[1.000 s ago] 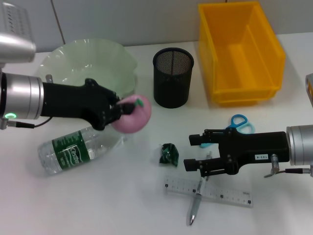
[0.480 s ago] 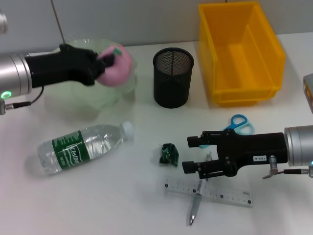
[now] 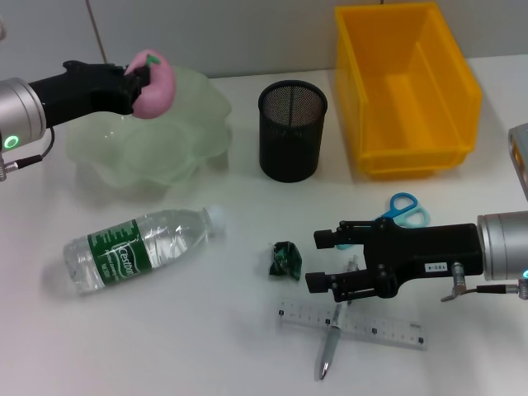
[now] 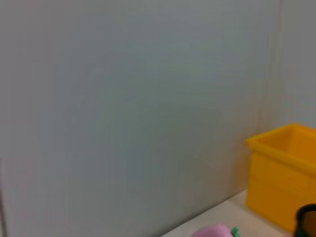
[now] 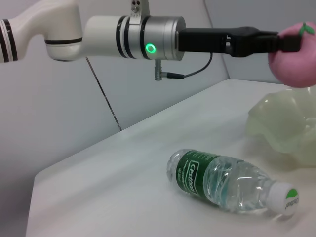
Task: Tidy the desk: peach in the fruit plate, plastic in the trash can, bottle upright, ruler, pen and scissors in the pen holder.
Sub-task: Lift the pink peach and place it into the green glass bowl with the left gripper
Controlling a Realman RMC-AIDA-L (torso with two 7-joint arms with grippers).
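Peach (image 3: 153, 87) now above fruit plate (image 3: 177, 153)

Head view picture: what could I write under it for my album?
Left pincer holds the pink peach above the green fruit plate; right pincer hovers over the pen.

Left wrist view: peach (image 4: 216, 231) and pen holder (image 4: 307, 219) cut off by the frame edge. Head view: pen (image 3: 330, 345) partly covered by the right end effector (image 3: 315, 259); scissors (image 3: 403, 209) blades hidden behind that arm. Ruler (image 3: 353, 324) markings too small to read.
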